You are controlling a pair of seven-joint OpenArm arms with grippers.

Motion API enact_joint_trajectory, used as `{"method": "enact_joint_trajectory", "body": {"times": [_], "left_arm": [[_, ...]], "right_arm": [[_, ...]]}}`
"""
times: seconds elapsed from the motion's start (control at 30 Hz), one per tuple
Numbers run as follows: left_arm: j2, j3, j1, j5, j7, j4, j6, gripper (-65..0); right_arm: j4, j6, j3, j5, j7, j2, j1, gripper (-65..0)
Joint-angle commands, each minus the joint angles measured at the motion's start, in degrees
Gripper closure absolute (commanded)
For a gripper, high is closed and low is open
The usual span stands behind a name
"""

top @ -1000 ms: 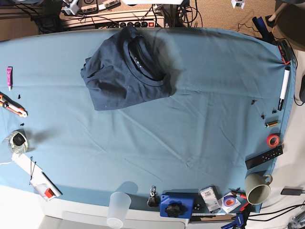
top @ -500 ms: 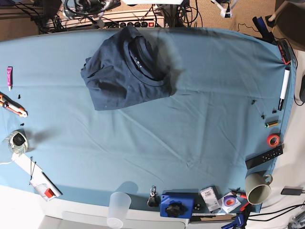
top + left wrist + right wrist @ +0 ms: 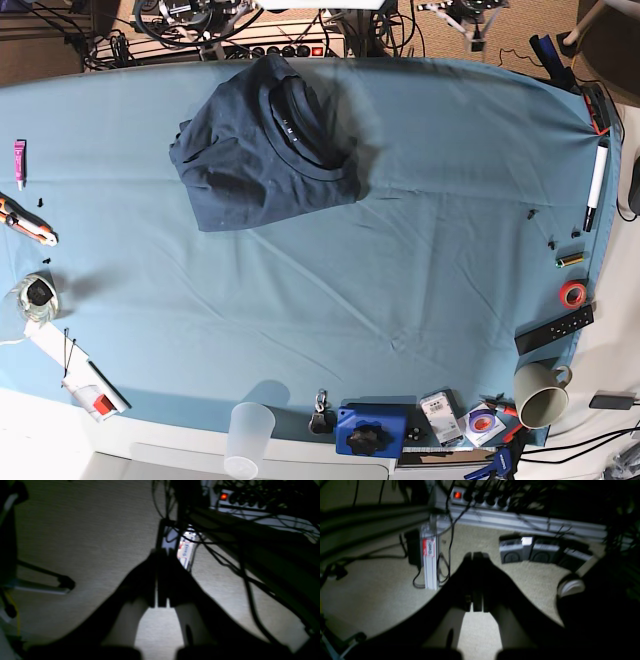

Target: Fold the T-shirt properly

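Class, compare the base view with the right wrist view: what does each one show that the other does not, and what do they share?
Only the base view shows the T-shirt, folded on the teal table cloth, with a mug at the edge. Only the right wrist view shows the right gripper up close, jaws shut and empty, over carpet. Both show the power strip with its red light.

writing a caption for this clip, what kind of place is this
Probably a robotics lab or workshop bench, not a home. A teal table cloth carries a folded T-shirt, with tools, a tape roll and a marker along its edges. Behind it, a power strip and tangled cables lie on carpet.
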Motion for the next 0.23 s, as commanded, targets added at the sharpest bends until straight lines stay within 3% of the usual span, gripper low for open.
{"method": "enact_joint_trajectory", "body": {"times": [0.0,0.2], "left_arm": [[0.26,-0.11,0.37,0.42,-0.39,0.24,-0.24,0.0],[1.25,-0.11,0.37,0.74,-0.39,0.87,-0.26,0.0]], "right_arm": [[0.24,0.00,0.00,0.11,0.85,0.61,0.09,0.0],[0.24,0.04,0.00,0.15,0.11,0.83,0.72,0.0]]}}
